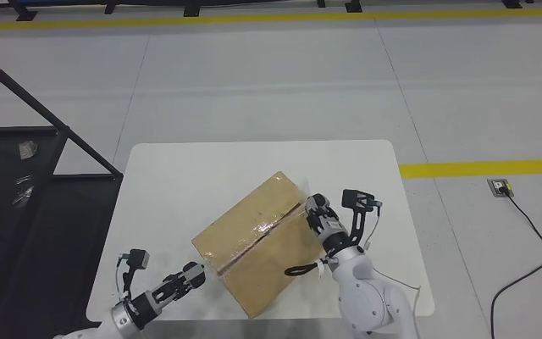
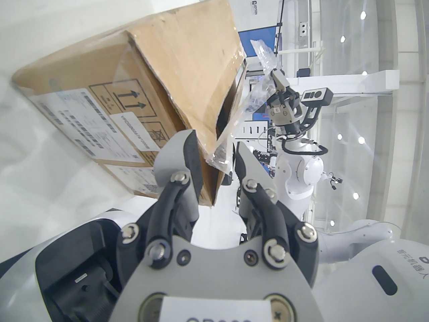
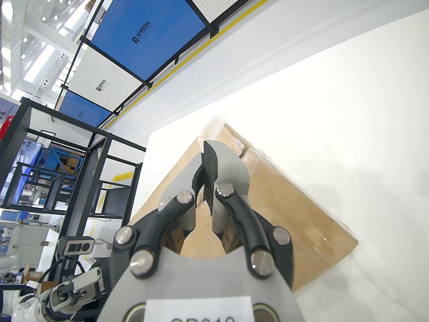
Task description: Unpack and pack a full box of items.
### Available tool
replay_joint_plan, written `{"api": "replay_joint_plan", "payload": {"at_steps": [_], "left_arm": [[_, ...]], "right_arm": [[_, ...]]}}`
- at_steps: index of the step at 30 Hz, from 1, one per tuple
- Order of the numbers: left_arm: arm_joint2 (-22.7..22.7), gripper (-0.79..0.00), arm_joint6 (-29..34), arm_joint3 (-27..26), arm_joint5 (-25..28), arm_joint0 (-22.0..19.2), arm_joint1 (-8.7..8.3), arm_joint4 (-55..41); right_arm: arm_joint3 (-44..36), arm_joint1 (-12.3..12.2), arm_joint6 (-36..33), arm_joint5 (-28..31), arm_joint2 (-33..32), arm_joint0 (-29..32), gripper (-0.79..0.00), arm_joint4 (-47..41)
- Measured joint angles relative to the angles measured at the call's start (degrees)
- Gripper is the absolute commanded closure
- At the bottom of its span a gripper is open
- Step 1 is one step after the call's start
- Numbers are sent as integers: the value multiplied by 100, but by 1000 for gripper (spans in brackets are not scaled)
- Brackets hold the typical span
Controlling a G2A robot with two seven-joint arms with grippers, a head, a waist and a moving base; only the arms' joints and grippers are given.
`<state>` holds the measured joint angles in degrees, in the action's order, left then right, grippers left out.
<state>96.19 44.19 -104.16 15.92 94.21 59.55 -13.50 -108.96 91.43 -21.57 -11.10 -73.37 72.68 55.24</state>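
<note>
1. Left end effector (image 2: 214,165): grey plate, black linkages, silver screws, black ribbed pads (image 2: 193,159).
2. Right end effector (image 3: 208,155): same build, white label.
3. Right arm (image 1: 364,292), table's 5 o'clock: glossy white, black cable (image 1: 298,271).

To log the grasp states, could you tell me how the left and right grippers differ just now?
The left gripper is open, just short of one end of the box; the right gripper is shut above the box's opposite end. Both sit at ends of its taped seam.
</note>
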Motion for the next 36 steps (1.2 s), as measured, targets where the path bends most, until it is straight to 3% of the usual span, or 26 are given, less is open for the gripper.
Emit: {"api": "replay_joint_plan", "payload": {"at_steps": [5, 13, 25, 36], "left_arm": [[141, -286, 29, -39, 76, 56, -12, -131], [254, -302, 375, -372, 107, -36, -17, -1109], [-850, -302, 259, 245, -113, -1043, 36, -254], [-1279, -299, 316, 590, -156, -1445, 71, -225]], "right_arm": [[-90, -25, -124, -36, -16, -1, 0, 23], [19, -48, -266, -142, 19, -130, 0, 26], [13, -83, -288, -210, 63, -157, 0, -3], [79, -89, -279, -316, 275, -328, 0, 86]]}}
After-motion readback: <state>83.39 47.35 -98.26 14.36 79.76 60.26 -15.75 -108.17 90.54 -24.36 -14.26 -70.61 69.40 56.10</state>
